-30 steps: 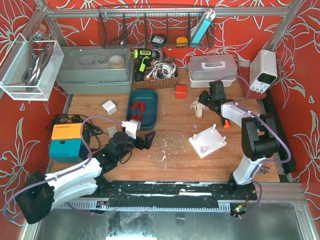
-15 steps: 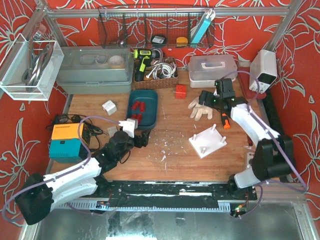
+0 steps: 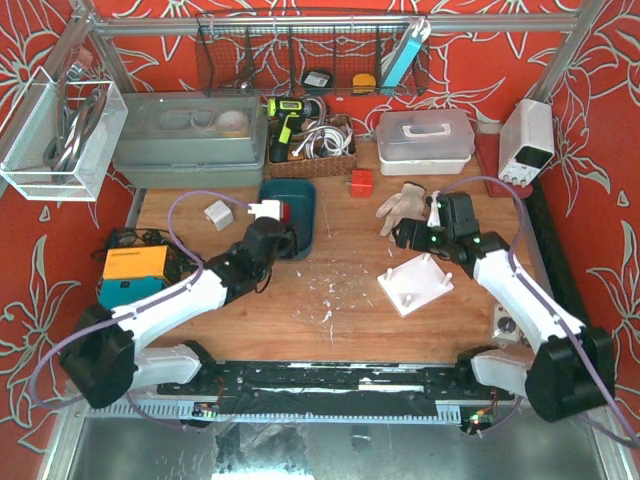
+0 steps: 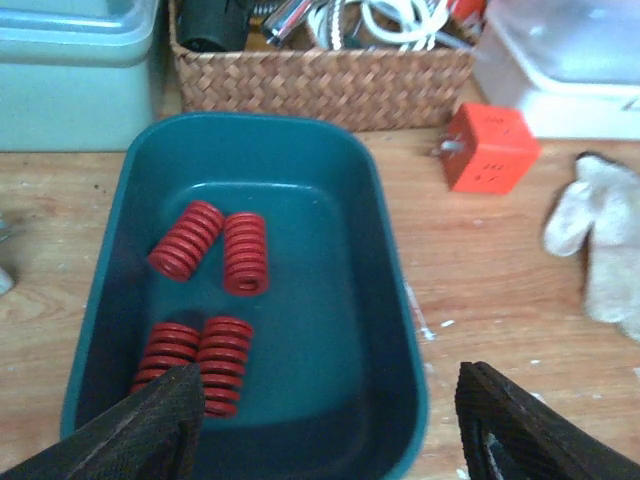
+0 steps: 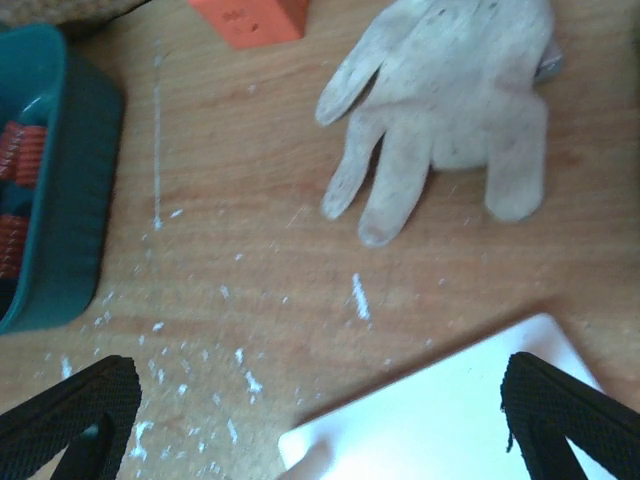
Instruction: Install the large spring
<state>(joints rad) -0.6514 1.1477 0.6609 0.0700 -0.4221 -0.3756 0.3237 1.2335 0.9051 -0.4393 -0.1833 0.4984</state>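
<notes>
Four red springs [image 4: 245,252] lie in a dark green tray [image 4: 250,125], two side by side toward its far end and two toward its near end. They look much alike, so I cannot tell which is the large one. The near pair is partly hidden behind one dark finger [image 4: 150,425] of the left claw [image 4: 330,400]. That claw hangs spread wide over the tray's near end, with nothing between its fingers. From overhead the left arm's wrist covers much of the tray, and only a speck of red shows inside it.

Right of the tray, past a stretch of worktop [image 3: 340,270] flecked with white crumbs, sits a white plate [image 3: 415,283] with short pegs [image 3: 430,256] standing on it. The right claw [image 3: 405,238] hangs near the plate's far side, spread open and holding nothing. In its own view the plate is cut off at the bottom edge and the tray at the left edge.

A pale glove [image 5: 450,110] lies flat on the worktop well right of the tray, behind the plate. An orange block [image 4: 490,148] stands just right of the tray's far end. A wicker basket [image 4: 320,90] sits just behind the tray, its contents cut off at the top.
</notes>
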